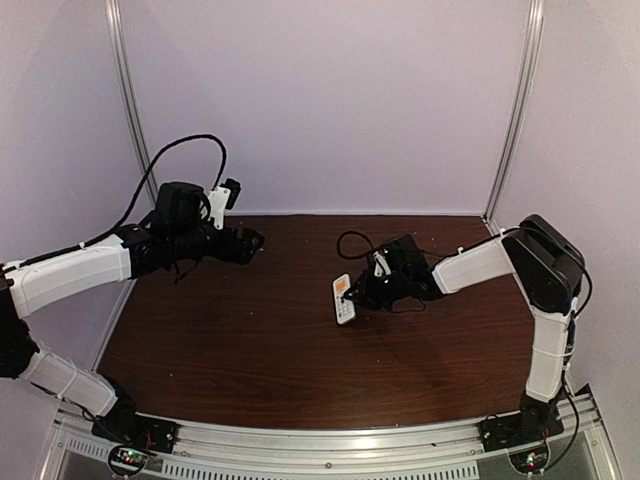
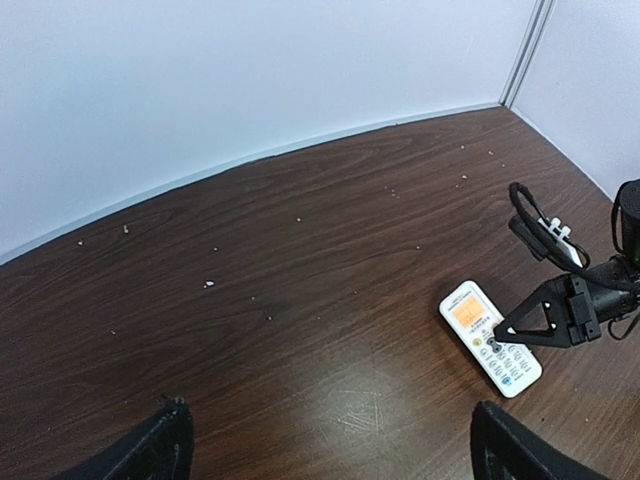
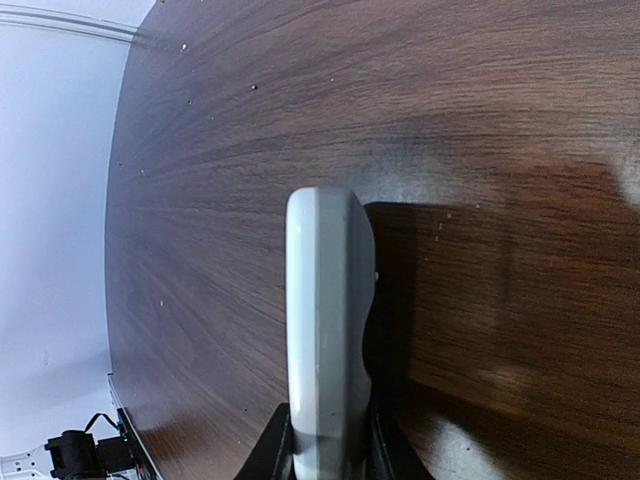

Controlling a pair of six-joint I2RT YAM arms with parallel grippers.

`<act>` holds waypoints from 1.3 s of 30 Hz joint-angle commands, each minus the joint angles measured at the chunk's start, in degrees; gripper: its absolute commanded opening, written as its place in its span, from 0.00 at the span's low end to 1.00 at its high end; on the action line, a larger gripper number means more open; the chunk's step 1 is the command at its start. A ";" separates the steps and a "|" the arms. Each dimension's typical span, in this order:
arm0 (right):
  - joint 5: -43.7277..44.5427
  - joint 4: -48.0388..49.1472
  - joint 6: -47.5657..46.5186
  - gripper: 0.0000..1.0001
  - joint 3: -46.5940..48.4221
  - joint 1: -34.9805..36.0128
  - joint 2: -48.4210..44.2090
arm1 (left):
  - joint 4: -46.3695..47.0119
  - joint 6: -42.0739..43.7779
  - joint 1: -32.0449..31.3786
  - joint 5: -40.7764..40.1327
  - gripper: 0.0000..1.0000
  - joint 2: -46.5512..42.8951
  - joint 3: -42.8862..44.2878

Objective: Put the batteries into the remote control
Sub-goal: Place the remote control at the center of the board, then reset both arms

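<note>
The remote control point(image 1: 343, 298) is a slim white handset, lying face up with its orange patch point(image 2: 467, 312) and buttons showing, low over the middle of the brown table point(image 1: 250, 350). My right gripper point(image 1: 362, 293) is shut on it just below the orange patch. In the right wrist view the remote control point(image 3: 328, 330) stands edge-on, clamped between the two black fingers point(image 3: 272, 450) of my right gripper point(image 3: 330, 445). My left gripper point(image 1: 255, 240) hovers open at the back left, apart from the remote control. Its fingertips point(image 2: 160, 450) are spread wide over bare wood. The batteries are out of view.
A black cable loop point(image 1: 350, 240) hangs off the right wrist just behind the remote. Small pale specks point(image 2: 209, 284) dot the tabletop. White walls with metal posts point(image 1: 515, 110) close off the back and sides.
</note>
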 commanded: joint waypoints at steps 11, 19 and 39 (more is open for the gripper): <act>4.68 -3.22 -0.94 0.41 -1.02 0.12 -0.73 | 1.74 -0.66 0.19 -1.22 0.98 -0.04 0.18; 7.82 -9.44 -4.94 0.58 -0.45 0.03 -3.65 | 1.55 -0.65 0.18 -2.24 0.98 -0.21 0.40; 18.03 -20.76 -38.95 1.00 1.00 -4.20 -25.43 | -6.27 4.29 0.18 -7.45 0.98 -0.47 6.46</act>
